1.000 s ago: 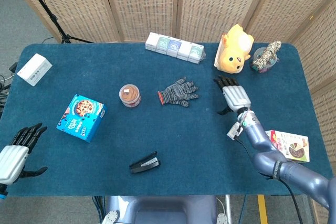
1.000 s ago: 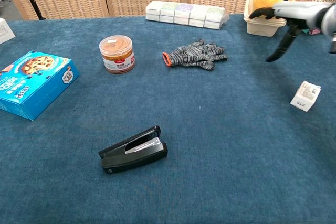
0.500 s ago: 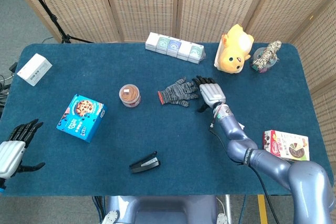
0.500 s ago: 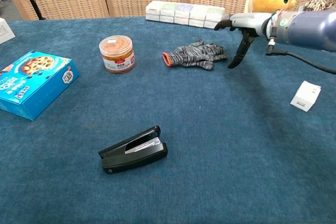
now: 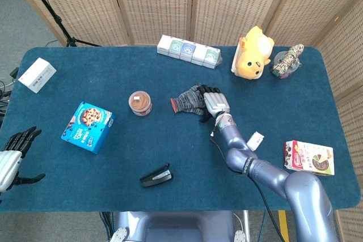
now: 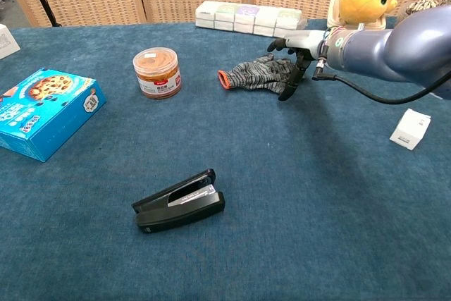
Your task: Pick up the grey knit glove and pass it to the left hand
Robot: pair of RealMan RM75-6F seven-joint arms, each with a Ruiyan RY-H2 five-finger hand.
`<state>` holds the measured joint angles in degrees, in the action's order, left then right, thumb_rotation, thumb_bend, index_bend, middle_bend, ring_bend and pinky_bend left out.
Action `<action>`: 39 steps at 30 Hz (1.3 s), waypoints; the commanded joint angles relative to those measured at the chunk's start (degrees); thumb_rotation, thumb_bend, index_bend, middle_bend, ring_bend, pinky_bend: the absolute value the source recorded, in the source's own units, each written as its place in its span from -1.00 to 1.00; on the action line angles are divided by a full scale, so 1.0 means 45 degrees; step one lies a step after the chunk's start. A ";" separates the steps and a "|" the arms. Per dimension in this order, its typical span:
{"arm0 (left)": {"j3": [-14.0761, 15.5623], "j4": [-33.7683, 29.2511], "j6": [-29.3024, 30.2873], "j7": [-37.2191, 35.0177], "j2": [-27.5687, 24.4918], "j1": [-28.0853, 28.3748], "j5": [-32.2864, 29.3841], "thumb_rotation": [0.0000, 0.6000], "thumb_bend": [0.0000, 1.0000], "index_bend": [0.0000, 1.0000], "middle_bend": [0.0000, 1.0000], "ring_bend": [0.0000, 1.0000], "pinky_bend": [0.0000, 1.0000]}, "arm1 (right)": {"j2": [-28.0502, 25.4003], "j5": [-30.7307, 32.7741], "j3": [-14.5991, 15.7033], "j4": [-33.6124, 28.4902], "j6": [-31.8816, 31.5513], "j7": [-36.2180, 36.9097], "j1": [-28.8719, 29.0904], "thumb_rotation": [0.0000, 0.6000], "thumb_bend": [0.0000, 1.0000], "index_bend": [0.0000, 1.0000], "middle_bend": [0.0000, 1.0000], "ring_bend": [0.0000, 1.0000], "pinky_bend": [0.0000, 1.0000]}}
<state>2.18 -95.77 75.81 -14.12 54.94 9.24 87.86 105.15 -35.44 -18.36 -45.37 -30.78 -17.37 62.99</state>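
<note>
The glove lies flat near the middle of the table, orange cuff toward the jar, fingers pointing at the right robot hand. That hand has swept in from beside the plush toy and is now over the glove's fingertip end, its fingers spread and holding nothing; whether they touch the knit cannot be told. In the chest view its dark thumb angles down just beside the glove. The glove itself has not moved. The left robot hand waits at the near-left table edge, fingers apart, about as high as before. Open blue cloth runs between them, broken only by the biscuit box, the jar and the stapler. A small white box sits just beside the right forearm.
</note>
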 commanded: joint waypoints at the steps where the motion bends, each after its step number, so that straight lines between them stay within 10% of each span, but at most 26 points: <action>1: -0.0013 0.0050 0.0018 -0.0152 -0.0036 -0.0009 0.0004 1.00 -0.96 -1.00 -1.00 -1.00 -1.00 | 0.0410 0.0067 -0.0085 0.0609 0.0039 0.0072 0.0203 1.00 -1.00 -0.84 -0.98 -1.00 -0.92; 25: -0.0055 0.0130 0.0073 -0.0518 -0.0101 -0.0061 -0.0029 1.00 -0.96 -1.00 -1.00 -1.00 -1.00 | 0.2166 -0.1164 -0.0603 0.2915 -0.0172 0.0799 0.0609 1.00 -0.53 -0.03 -0.05 -0.21 0.01; 39: -0.0038 0.0118 0.0106 -0.0492 -0.0088 -0.0092 0.0018 1.00 -0.96 -1.00 -1.00 -1.00 -1.00 | 0.2227 -0.3137 -0.0727 0.2745 -0.0967 0.2549 0.0054 1.00 -0.21 0.16 0.14 -0.03 0.19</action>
<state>2.02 -95.24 76.29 -16.34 54.54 8.82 87.94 115.51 -48.61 -21.61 -32.36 -34.51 -6.69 63.73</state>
